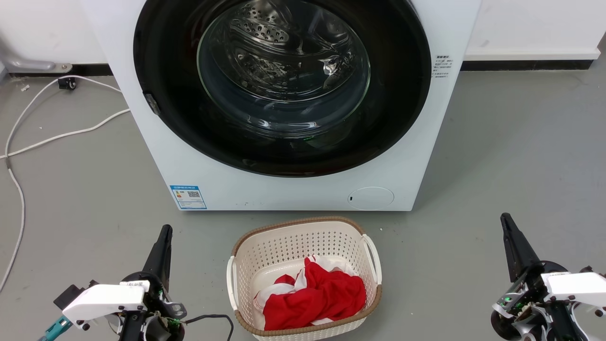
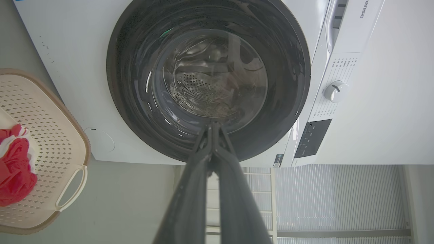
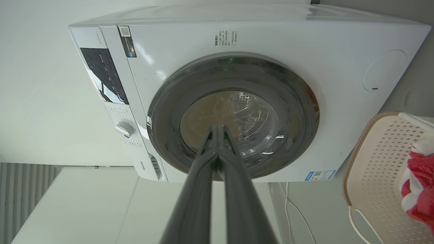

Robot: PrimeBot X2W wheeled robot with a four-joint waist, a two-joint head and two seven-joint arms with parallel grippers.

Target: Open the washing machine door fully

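The left claw (image 1: 163, 244) and the right claw (image 1: 513, 241) each have their 2 long dark fingers pressed together on nothing. They sit high over the grey floor (image 1: 497, 156), on either side of the cream perforated plastic laundry basket (image 1: 303, 221) with its red cloth (image 1: 317, 293), well apart from the machine.

Beyond the basket stands the big white boxy washing machine (image 1: 265, 189). The large round glossy black-rimmed washing machine door (image 1: 284, 80), with its clear bulging glass centre, sits shut and flush against the front.

The door looks rigid and fairly heavy. Its polished rim is probably too slippery and broad to pinch, and the glass should not be knocked. A small grey notch (image 1: 151, 104) on the rim's left edge is likely the place to hook a finger and pull firmly against the latch. Which side the hinge is on cannot be told.
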